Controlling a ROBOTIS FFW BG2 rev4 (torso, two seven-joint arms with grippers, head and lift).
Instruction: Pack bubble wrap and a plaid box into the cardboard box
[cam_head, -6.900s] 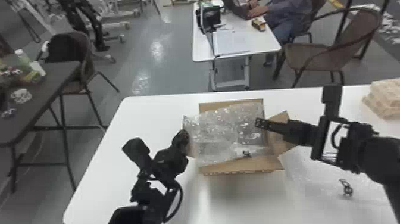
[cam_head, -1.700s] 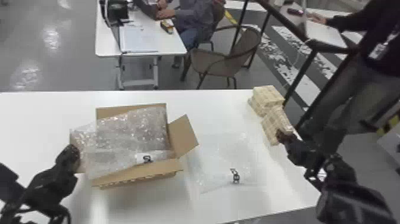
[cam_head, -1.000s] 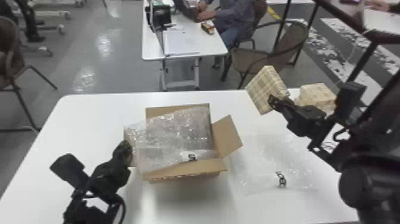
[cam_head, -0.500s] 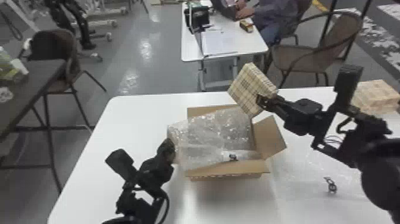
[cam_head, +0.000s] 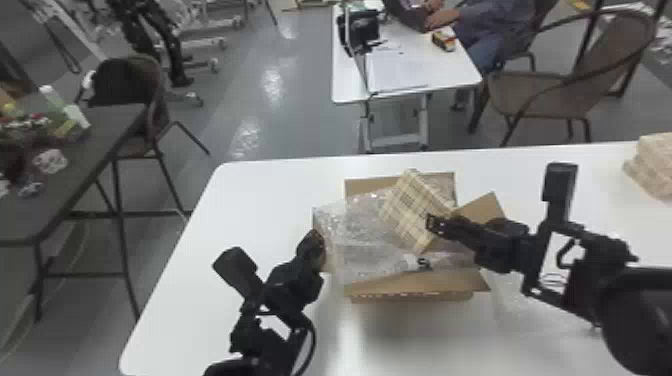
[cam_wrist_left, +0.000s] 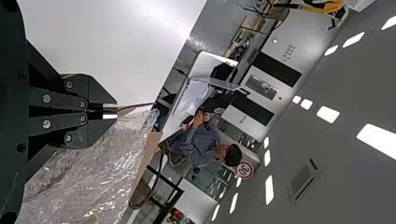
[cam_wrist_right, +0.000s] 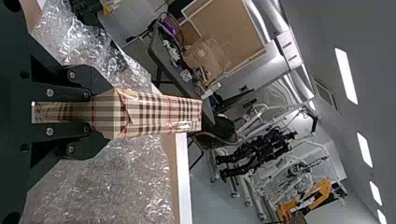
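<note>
The open cardboard box (cam_head: 410, 287) stands on the white table, bubble wrap (cam_head: 365, 220) bulging in it and over its left side. My right gripper (cam_head: 433, 224) holds a tilted plaid box (cam_head: 410, 207) above the wrap; in the right wrist view the gripper (cam_wrist_right: 99, 114) has its fingers on both sides of the plaid box (cam_wrist_right: 161, 113). At the cardboard box's left side is my left gripper (cam_head: 319, 245). In the left wrist view this gripper (cam_wrist_left: 116, 111) is closed on the thin edge of a cardboard flap (cam_wrist_left: 135, 108), beside the wrap (cam_wrist_left: 98, 163).
More plaid boxes (cam_head: 655, 167) sit at the table's far right. A clear wrap sheet (cam_head: 535, 305) lies right of the cardboard box, partly under my right arm. Beyond the white table (cam_head: 260, 210) are another desk (cam_head: 405, 70) and a chair (cam_head: 555, 95).
My right gripper took a plaid box from the stack at the right and carried it left, then down over the cardboard box. The left gripper stayed at the flap while the head view swung about.
</note>
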